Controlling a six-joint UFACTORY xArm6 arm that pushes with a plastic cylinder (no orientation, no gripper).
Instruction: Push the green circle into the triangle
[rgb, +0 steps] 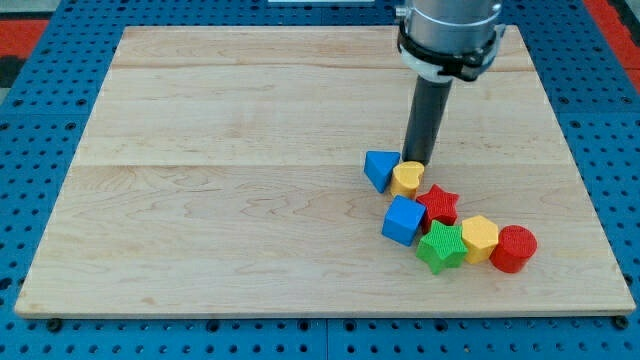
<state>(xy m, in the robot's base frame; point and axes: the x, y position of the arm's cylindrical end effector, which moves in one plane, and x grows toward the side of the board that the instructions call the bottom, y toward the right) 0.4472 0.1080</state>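
Only one green block (441, 246) on the board, and looks more like a star than a circle from here. Sits low in the cluster toward the view's bottom right, not far from the board's bottom edge. Touching a yellow hexagon (479, 238) on its right, and tucked just under a red star (437, 205). Up and to the left of it, right beside it, a blue cube (404, 220); can't tell if actually touching.

As for the blue triangle (378, 168): well up and to the left of the green block, at the top-left end of the cluster. Separated from the green one by the blue cube and a yellow heart (407, 178). Pressed right against that heart on its right side.

My tip (418, 162) down on the board just above the yellow heart, touching it or as good as. Slightly right of the triangle, close but apart from it. Nowhere near the green block, with the heart and the red star in between. No jaws to speak of, just a plain dark rod (428, 118) hanging from a grey collar at the view's top, holding nothing.

Off at the far right end, a red cylinder (513, 249) against the yellow hexagon.

All of it on a pale wooden board (220, 180), itself on a blue pegboard (40, 60) with rows of holes.
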